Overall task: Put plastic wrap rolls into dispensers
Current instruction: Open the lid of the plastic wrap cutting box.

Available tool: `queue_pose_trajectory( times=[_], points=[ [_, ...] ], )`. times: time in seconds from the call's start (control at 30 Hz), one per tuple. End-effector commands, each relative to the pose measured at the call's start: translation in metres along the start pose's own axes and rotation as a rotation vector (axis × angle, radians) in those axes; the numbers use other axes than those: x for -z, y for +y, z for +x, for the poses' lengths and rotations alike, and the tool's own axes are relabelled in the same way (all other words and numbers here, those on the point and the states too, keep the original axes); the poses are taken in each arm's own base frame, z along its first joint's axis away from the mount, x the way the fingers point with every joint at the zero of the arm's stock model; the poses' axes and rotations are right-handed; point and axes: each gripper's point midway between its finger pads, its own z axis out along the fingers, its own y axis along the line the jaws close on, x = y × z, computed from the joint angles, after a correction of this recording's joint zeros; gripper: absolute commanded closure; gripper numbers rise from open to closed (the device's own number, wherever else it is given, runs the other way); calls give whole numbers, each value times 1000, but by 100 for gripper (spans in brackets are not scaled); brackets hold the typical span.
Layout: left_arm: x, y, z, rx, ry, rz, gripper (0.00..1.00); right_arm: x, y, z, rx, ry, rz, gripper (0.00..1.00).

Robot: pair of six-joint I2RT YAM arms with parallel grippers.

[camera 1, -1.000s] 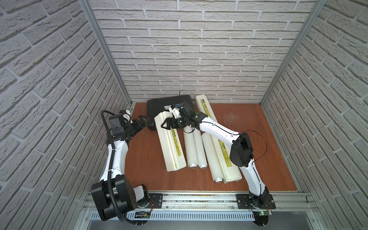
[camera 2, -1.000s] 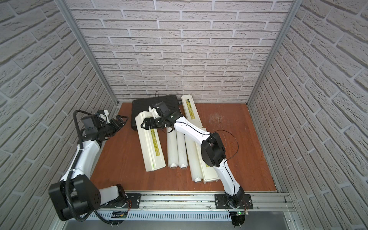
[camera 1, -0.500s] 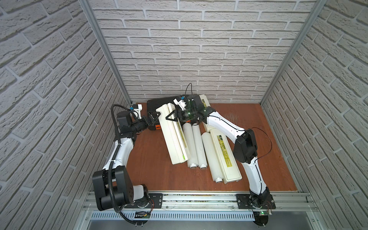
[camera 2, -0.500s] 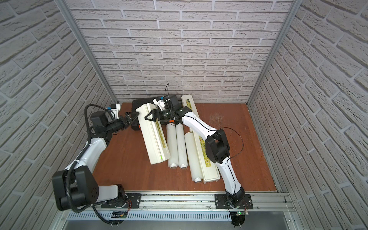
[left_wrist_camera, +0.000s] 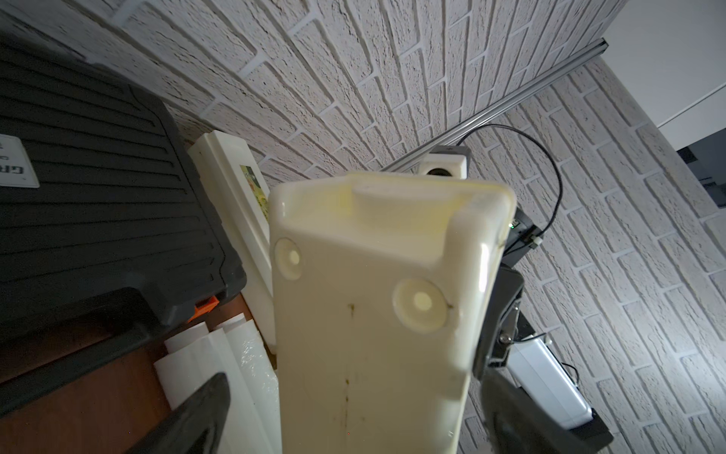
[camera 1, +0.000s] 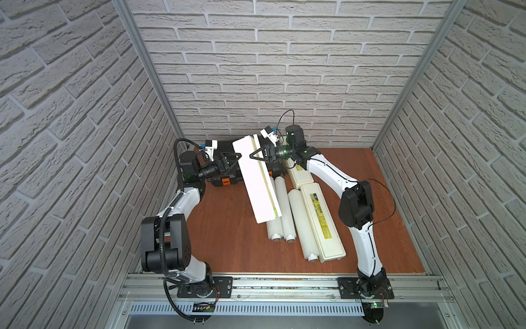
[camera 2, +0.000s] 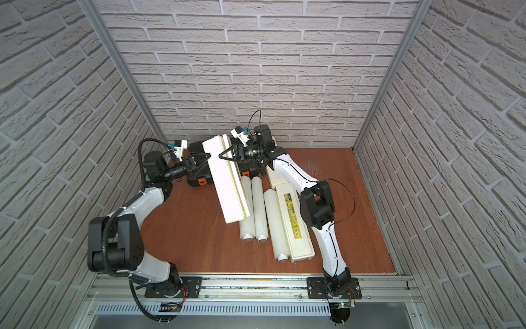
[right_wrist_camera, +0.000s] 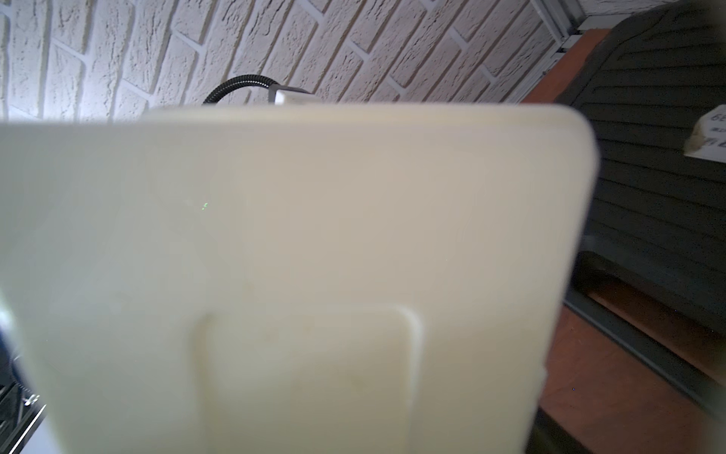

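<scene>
Open surface (camera 1: 227, 236) near-left. The left gripper (camera 1: 235, 158) stands wide, fingers (left_wrist_camera: 196, 416) flanking the lifted dispenser (camera 1: 257, 185) beside the black case (left_wrist_camera: 98, 196). Its long axis runs far to near, far end raised, near end low over two plastic wrap rolls (camera 1: 287, 222). The right gripper (camera 1: 252, 156) clamps its far right edge. A third roll (camera 1: 303, 225) and flat dispenser (camera 1: 321, 225) crowd the right.

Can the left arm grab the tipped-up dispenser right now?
Probably yes. The left gripper is open, and the raised end of the tipped-up dispenser sits between its fingers; the right gripper holds the other side.
</scene>
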Motion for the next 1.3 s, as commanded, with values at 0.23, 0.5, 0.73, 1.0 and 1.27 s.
queue_pose_trajectory(
  times=[0.23,0.5,0.73,1.0,1.27],
  points=[
    [-30,-40,-5,-127,36,131,2,6,70,-5,77,25,-183,33],
    [-45,-35,6,-106,79,140,28,0,76,-1,76,32,-212,35],
    [-50,-16,17,-102,106,13,40,-2,75,1,69,30,-209,38],
    [-48,24,33,-79,146,-340,22,-4,63,2,62,8,-158,41],
    [-50,56,50,-5,164,-507,19,-10,46,4,47,-2,-96,44]
  ],
)
